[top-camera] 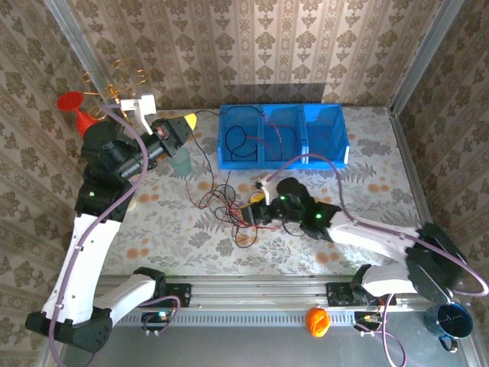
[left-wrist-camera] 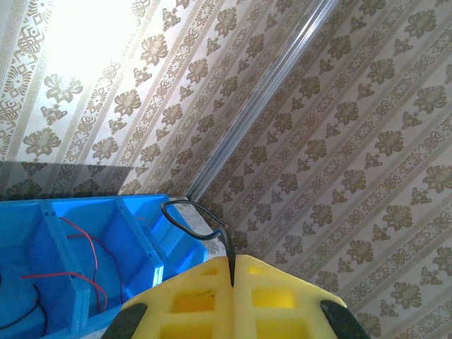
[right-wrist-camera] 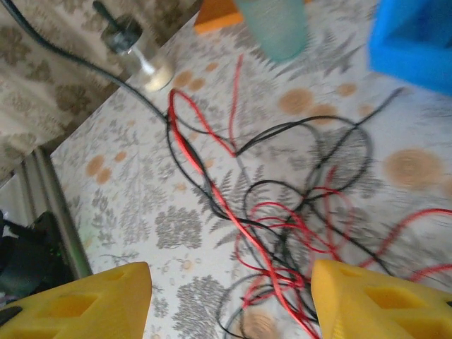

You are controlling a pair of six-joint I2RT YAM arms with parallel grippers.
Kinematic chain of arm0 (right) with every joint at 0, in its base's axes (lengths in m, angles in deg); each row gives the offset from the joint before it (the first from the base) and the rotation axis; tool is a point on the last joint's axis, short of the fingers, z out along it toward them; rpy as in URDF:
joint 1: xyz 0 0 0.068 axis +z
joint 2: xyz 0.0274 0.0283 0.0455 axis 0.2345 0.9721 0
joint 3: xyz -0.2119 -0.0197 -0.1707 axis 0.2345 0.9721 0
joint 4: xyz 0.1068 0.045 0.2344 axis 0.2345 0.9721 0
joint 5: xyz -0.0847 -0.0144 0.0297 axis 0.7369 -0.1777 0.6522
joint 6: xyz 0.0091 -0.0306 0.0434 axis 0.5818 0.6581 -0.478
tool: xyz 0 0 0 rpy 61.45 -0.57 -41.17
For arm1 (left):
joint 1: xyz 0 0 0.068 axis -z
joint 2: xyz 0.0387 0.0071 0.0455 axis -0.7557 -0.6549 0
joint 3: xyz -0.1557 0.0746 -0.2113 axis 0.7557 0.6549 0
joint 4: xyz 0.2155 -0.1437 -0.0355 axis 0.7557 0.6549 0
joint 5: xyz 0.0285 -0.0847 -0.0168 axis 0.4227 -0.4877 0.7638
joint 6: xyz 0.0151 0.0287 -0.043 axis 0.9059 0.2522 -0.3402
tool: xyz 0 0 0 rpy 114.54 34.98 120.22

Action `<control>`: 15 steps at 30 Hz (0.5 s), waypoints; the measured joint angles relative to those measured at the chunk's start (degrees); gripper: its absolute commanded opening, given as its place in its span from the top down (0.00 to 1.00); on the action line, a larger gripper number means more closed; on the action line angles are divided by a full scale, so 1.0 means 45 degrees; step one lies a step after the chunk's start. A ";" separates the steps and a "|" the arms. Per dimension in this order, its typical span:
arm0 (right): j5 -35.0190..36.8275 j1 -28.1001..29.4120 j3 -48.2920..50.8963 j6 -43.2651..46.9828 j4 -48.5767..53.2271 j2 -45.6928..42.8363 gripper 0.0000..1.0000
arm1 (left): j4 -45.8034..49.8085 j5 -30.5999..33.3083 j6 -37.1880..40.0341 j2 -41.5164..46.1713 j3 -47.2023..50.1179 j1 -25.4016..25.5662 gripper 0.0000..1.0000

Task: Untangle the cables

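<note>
Blue bin [top-camera: 306, 161] at the surface's [top-camera: 374, 206] far edge holds some cables [left-wrist-camera: 49, 275]. A red-black tangle [top-camera: 229, 205] lies mid-surface. Right fingers [right-wrist-camera: 367, 300] spread wide over it. Left fingers [left-wrist-camera: 191, 300], raised, pinch a black cable [left-wrist-camera: 206, 227].

Tangled red and black cables [right-wrist-camera: 244, 229] between parted yellow fingers [right-wrist-camera: 78, 300]

High rear overhead; left wrist toward the blue bin [left-wrist-camera: 148, 244], right wrist close over the cables [right-wrist-camera: 236, 222].
</note>
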State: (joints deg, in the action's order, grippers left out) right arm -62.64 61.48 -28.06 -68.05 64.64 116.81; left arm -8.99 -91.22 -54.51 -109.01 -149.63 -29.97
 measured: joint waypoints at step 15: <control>-0.1171 0.0219 -0.1724 -0.0291 -0.2127 0.3361 1.00 | 0.0335 0.0287 0.0126 0.0753 0.0369 -0.0058 1.00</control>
State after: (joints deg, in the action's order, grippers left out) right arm -67.90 62.46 -35.82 -69.36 55.07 131.93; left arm -7.48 -89.93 -53.94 -105.62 -147.96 -30.24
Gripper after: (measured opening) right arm 0.065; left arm 0.058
